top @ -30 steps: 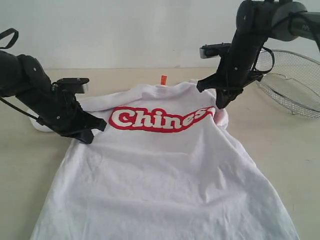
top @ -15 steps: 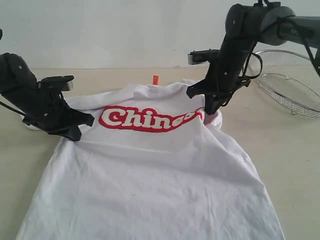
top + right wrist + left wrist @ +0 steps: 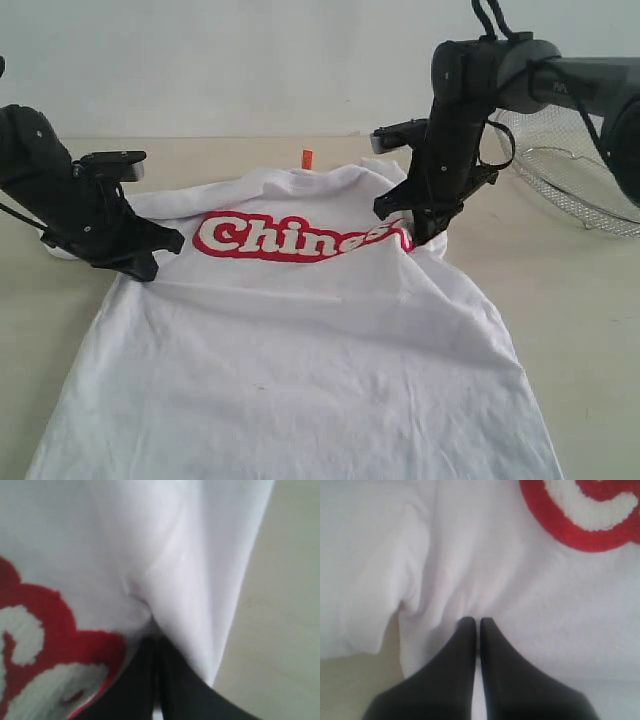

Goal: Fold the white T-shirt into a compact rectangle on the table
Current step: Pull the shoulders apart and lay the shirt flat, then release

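Observation:
The white T-shirt (image 3: 300, 340) lies spread on the table (image 3: 570, 300), with red lettering (image 3: 290, 238) across the chest and an orange neck tag (image 3: 307, 158) at the far collar. My left gripper (image 3: 147, 266) is shut on the shirt's left side below the sleeve. In the left wrist view its fingertips (image 3: 477, 621) pinch puckered white T-shirt cloth (image 3: 495, 555). My right gripper (image 3: 422, 234) is shut on the right end of the lettering, lifting a fold. In the right wrist view, T-shirt fabric (image 3: 200, 555) is bunched at that gripper's fingertips.
A silver wire-mesh basket (image 3: 580, 170) stands at the back right, close behind the right arm. Bare tabletop (image 3: 280, 630) shows to the right of the shirt and along its left side (image 3: 350, 680). The shirt's hem runs out of the exterior view at the front.
Both grippers have moved left, staying shut on the shirt. The shirt, its lettering and the orange tag have slid left with them.

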You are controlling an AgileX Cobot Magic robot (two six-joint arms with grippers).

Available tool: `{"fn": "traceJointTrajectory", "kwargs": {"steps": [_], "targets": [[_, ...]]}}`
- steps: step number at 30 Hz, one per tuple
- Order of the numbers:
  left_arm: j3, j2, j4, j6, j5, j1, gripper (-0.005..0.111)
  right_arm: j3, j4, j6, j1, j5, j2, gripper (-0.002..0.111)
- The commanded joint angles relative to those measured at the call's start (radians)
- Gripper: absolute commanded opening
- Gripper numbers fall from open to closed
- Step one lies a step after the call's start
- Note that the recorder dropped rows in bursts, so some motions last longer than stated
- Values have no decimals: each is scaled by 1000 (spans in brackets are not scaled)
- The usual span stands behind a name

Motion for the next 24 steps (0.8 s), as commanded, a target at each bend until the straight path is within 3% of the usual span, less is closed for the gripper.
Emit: {"fn": "traceJointTrajectory", "kwargs": {"steps": [1, 10, 15, 19, 24], "targets": [[5, 7, 39, -18, 12, 6, 5, -2, -171, 76, -2, -42, 10, 0], [5, 7, 45, -18, 12, 6, 5, -4, -411, 207, -2, -87, -6, 0], [5, 7, 45, -18, 12, 6, 5, -4, -412, 216, -2, -107, -104, 0], [5, 7, 45, -18, 12, 6, 5, -4, -355, 102, -2, 69, -167, 0], [5, 7, 68, -18, 17, 6, 5, 2, -288, 100, -2, 69, -176, 0]]}}
